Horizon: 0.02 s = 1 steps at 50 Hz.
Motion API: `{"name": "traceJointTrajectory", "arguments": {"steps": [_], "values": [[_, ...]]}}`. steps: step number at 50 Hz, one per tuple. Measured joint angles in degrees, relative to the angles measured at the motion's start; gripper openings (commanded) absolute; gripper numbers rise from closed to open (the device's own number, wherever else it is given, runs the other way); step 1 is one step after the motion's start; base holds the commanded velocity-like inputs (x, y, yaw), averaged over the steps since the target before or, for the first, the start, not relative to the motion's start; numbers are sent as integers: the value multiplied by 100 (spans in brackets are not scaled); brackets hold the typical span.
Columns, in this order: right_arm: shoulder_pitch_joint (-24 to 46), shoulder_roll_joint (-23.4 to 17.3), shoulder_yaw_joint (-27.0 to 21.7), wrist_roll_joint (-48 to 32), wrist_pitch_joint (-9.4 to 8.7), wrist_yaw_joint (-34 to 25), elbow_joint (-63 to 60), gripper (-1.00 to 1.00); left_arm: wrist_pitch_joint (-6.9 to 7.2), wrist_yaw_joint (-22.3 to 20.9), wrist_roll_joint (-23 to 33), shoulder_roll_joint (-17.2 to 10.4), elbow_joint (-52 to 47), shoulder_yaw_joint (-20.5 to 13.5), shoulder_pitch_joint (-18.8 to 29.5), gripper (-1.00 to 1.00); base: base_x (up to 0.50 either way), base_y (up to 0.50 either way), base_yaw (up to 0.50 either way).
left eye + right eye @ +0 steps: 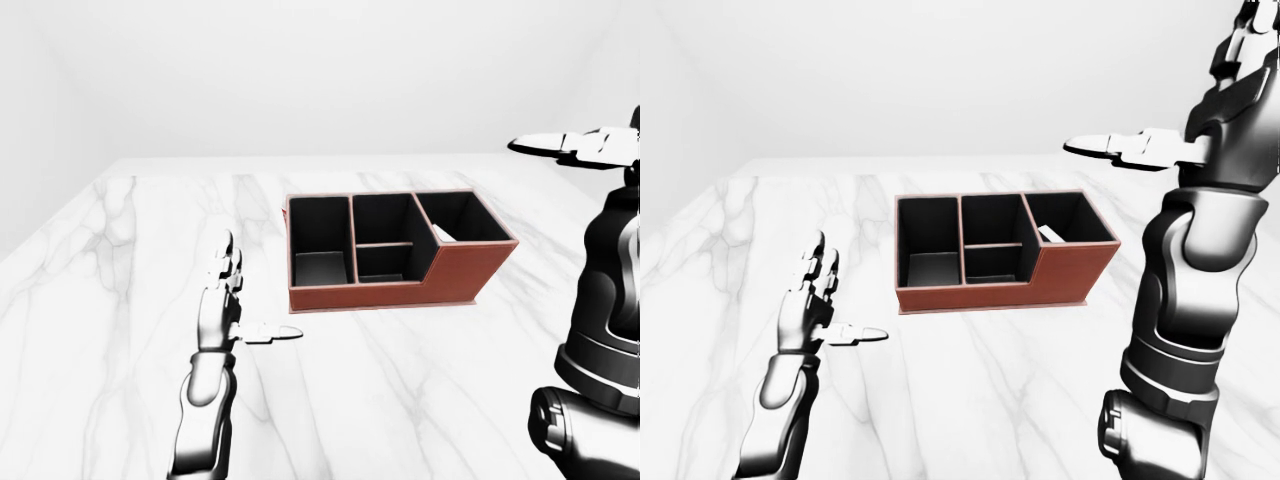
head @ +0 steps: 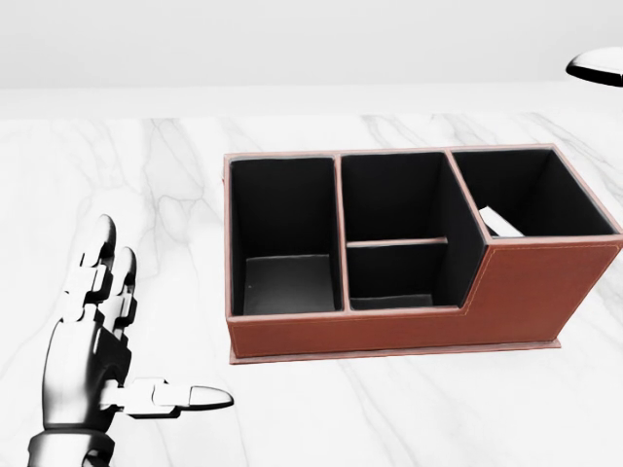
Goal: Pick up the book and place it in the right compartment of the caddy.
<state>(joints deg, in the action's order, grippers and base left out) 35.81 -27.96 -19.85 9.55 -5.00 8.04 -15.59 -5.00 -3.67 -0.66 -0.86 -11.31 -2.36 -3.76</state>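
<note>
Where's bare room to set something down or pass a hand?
Bare marble all round the caddy: between it and the left hand, below its long wall, above toward the table's top edge. Crowded: right compartment holds the book.
</note>
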Motion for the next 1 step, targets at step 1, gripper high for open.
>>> {"name": "traceJointTrajectory", "arguments": {"steps": [1], "values": [[-11, -2, -16, 16, 0, 6, -142, 100, 0, 0, 1, 2, -14, 3, -9, 100, 0, 0, 0]]}}
